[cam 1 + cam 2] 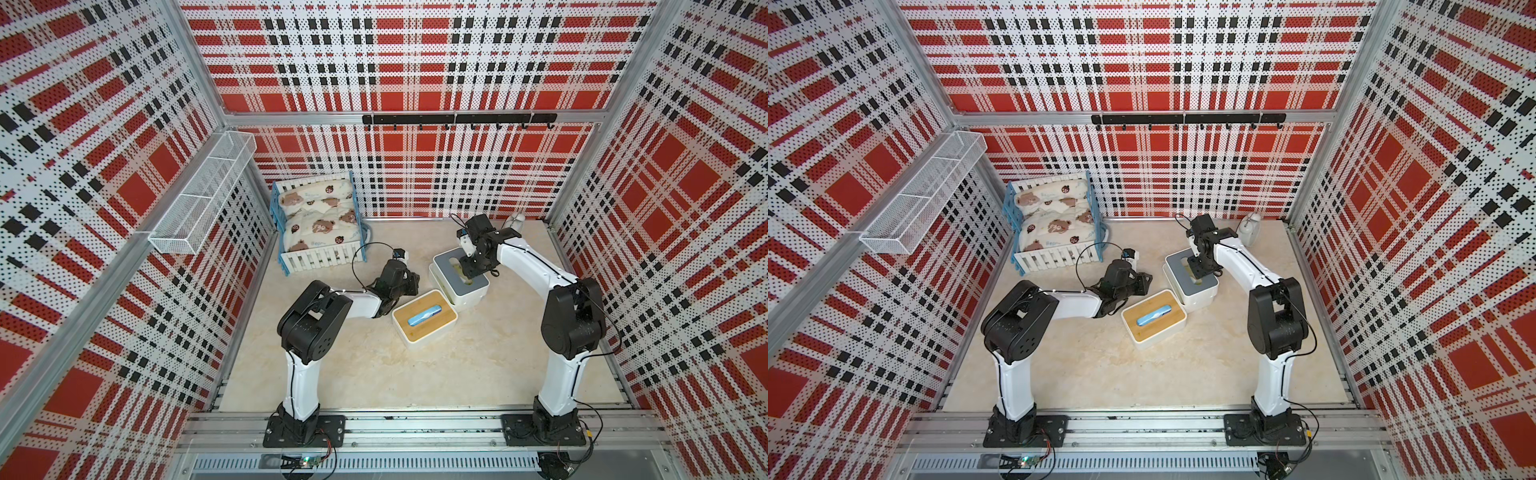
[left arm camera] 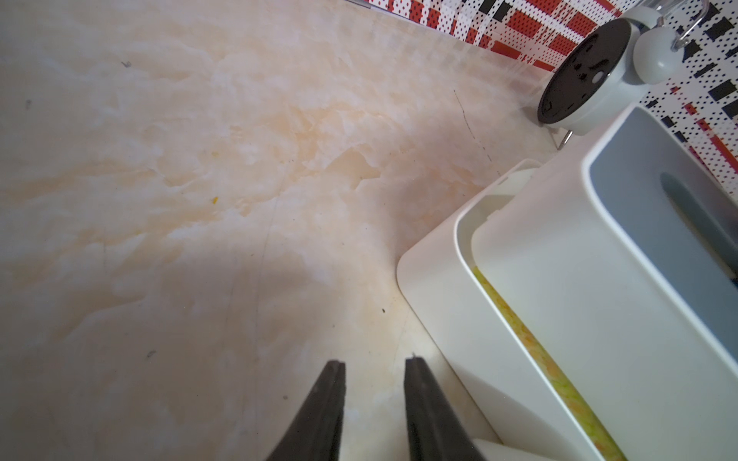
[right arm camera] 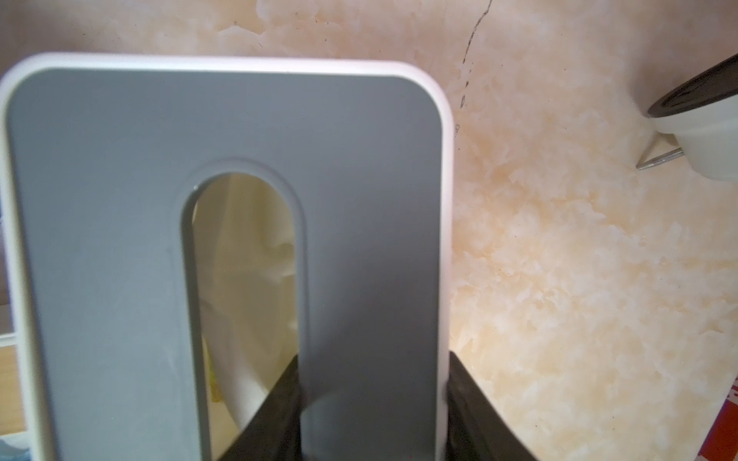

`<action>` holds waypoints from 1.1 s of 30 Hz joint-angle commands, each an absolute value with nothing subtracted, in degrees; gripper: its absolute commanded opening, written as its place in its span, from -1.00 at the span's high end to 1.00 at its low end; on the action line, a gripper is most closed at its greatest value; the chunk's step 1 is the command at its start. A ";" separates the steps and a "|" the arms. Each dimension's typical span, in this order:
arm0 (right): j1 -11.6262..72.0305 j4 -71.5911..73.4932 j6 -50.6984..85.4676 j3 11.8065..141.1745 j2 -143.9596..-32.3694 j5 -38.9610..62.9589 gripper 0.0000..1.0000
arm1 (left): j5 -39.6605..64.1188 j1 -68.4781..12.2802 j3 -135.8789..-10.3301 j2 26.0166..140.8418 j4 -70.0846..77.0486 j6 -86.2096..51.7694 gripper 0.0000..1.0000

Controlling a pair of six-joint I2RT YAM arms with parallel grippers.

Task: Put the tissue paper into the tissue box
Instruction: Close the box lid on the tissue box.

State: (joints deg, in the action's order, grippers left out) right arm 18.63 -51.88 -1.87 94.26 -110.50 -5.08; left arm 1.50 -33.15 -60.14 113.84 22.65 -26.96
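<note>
The tissue box is white, and its cover has a grey top (image 1: 467,286) with a long slot. In both top views the cover sits askew over the white base (image 1: 440,282). My right gripper (image 3: 373,399) is shut on the cover, with one finger down in the slot and the other outside the rim. Pale tissue paper (image 3: 247,259) shows through the slot. In the left wrist view a yellow-green strip of it (image 2: 531,343) lies between the base (image 2: 439,303) and the cover (image 2: 559,279). My left gripper (image 2: 375,363) hangs open and empty just above the table beside the base.
A second white box with a bamboo lid (image 1: 424,320) lies in front, with a blue pack in its slot. An alarm clock (image 1: 515,222) stands at the back right. A doll bed (image 1: 316,224) stands at the back left. A wire basket (image 1: 203,195) hangs on the left wall.
</note>
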 commanded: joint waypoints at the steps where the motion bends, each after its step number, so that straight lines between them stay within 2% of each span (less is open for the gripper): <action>1: 18.87 -55.42 -2.04 97.09 -113.43 -3.78 0.78 | 1.98 -33.22 -59.60 112.37 23.91 -27.25 0.36; 14: 19.31 -59.36 -3.06 105.07 -121.57 -3.97 0.78 | 2.05 -33.21 -59.78 112.70 23.91 -27.16 0.36; 23: 20.48 -62.23 -1.50 102.58 -119.03 -5.41 0.83 | 2.05 -33.30 -59.79 112.70 23.91 -27.19 0.36; 33: 20.63 -68.16 0.03 108.82 -120.12 -5.68 0.88 | 1.96 -33.32 -59.85 112.72 23.97 -27.32 0.36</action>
State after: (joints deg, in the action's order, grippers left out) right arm 20.23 -64.40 -0.97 106.10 -119.15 -5.34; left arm 1.50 -33.17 -60.14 113.84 22.70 -26.98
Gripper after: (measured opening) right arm 0.485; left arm 0.319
